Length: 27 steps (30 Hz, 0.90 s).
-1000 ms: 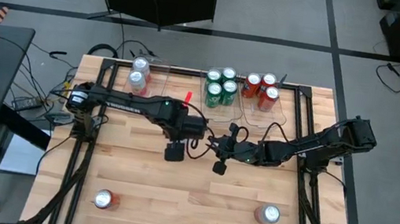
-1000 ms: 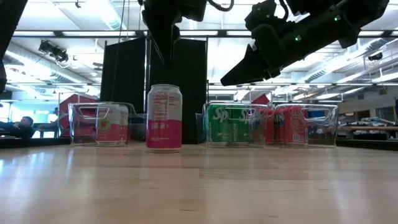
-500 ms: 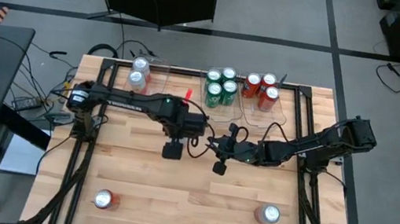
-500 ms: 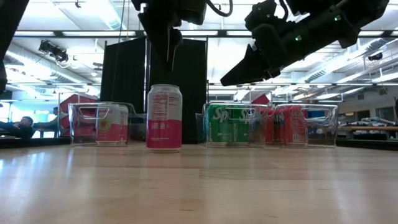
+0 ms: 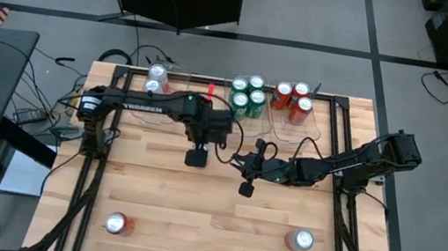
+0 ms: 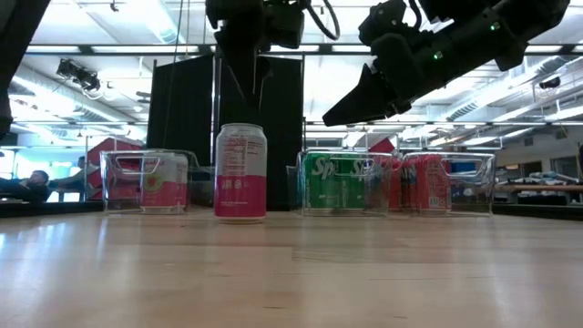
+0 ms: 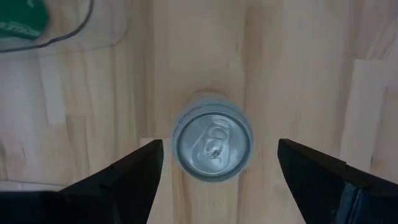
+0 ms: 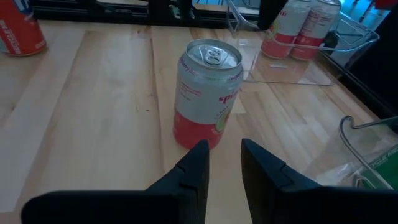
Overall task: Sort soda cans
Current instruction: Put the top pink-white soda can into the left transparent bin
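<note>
A silver-white soda can with a pink lower band (image 6: 240,171) stands upright on its base at mid-table. In the high view my left arm hides it. My left gripper (image 5: 195,155) hangs open right above it, pointing down. Its fingers (image 7: 134,171) stand wide on either side of the can's silver top (image 7: 213,143), clear of it. My right gripper (image 5: 243,186) waits a little to the can's right and slants down toward it (image 8: 206,93). Its fingers are a narrow gap apart with nothing between them.
Three clear bins line the far edge: silver-white cans (image 5: 156,80) in the left one, green cans (image 5: 247,93) in the middle one, red cans (image 5: 293,98) in the right one. Two loose cans (image 5: 117,223) (image 5: 300,240) stand near the front edge.
My left gripper has moved toward the table's far edge, most of it in the last half second, and now hangs over the standing can. The can and my right gripper have kept still.
</note>
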Motion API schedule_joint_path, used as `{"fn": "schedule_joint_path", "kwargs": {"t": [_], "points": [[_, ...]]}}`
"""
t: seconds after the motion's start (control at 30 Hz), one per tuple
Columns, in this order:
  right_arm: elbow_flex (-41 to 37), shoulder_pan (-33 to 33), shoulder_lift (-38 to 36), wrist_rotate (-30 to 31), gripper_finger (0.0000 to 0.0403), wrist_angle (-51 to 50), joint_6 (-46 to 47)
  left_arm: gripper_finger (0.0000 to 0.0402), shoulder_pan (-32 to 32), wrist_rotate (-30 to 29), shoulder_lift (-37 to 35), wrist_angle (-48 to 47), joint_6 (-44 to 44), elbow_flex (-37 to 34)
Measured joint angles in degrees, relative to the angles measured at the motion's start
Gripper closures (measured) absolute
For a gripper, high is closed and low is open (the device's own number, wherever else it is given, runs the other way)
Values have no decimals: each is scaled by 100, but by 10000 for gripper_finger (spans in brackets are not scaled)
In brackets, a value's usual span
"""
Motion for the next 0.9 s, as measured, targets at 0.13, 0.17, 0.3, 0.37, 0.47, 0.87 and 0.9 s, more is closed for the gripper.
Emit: {"fn": "schedule_joint_path", "kwargs": {"t": [0.13,0.17,0.3,0.37,0.47,0.87,0.9], "points": [[0,-2,2,0,323,0,0,82,78,91,0,-7,126,0],[0,-1,2,-1,323,0,0,82,102,93,0,-15,144,0],[0,0,2,-2,323,0,0,82,145,90,0,80,147,-110],[0,0,2,-2,323,0,0,82,129,97,0,96,204,-282],[0,0,2,-4,323,-2,0,82,110,114,0,242,323,-585],[0,0,2,-4,323,-2,-63,82,110,139,0,444,427,-662],[0,0,2,-4,323,-2,-63,82,110,173,0,438,408,-662]]}}
